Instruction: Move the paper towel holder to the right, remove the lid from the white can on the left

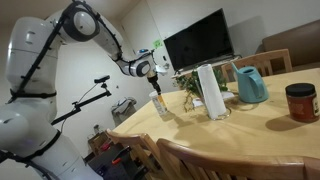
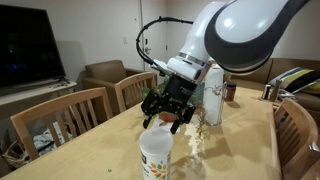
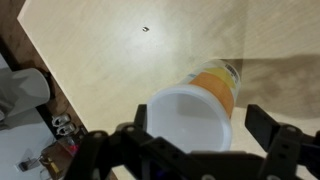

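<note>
Fingers stand at the bottom edge of the wrist view, spread wide with nothing between them but air. Directly below lies the lid, a flat pale disc that appears seated on the white can; an orange mark shows on the can's side.

In an exterior view the gripper hangs just above the can top, apart from it, pointing down. The can stands upright on the desk near the edge closest to that camera.

Farther back stands the paper towel holder, upright, well apart from the can. Just beyond it are a teal watering can and, nearer the far end of the desk, a dark red jar. A television occupies the background.

Step in hand, as judged: lid removal. The gripper is lined up over the can, and the holder already sits away from it toward the watering can side.

Next move, as judged:
1. Lower the gripper until the fingers bracket the lid rim, not the can body.
2. Centre first; the wrist view shows the can slightly off the midline.
3. Clench on the rim, then lift straight up.

Caution: the can is unsecured and may rise with the lid or tip.
</note>
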`<action>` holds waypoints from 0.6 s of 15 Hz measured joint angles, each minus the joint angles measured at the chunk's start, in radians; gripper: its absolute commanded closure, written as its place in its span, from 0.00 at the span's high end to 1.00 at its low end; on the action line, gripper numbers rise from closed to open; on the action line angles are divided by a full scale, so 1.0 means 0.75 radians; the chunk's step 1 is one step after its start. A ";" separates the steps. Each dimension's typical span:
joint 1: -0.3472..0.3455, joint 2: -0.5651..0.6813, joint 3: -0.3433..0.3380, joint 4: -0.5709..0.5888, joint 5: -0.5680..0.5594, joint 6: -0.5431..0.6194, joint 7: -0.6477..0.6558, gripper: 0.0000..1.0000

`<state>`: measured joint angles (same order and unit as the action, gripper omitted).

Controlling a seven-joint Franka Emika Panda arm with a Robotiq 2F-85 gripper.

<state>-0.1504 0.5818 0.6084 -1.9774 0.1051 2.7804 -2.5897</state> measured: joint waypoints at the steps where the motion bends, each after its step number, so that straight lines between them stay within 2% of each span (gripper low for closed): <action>1: 0.000 0.000 0.003 0.000 0.000 0.000 0.000 1.00; 9: 0.004 0.000 0.014 0.000 0.000 0.000 0.000 1.00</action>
<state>-0.1471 0.5818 0.6186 -1.9773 0.1051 2.7804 -2.5897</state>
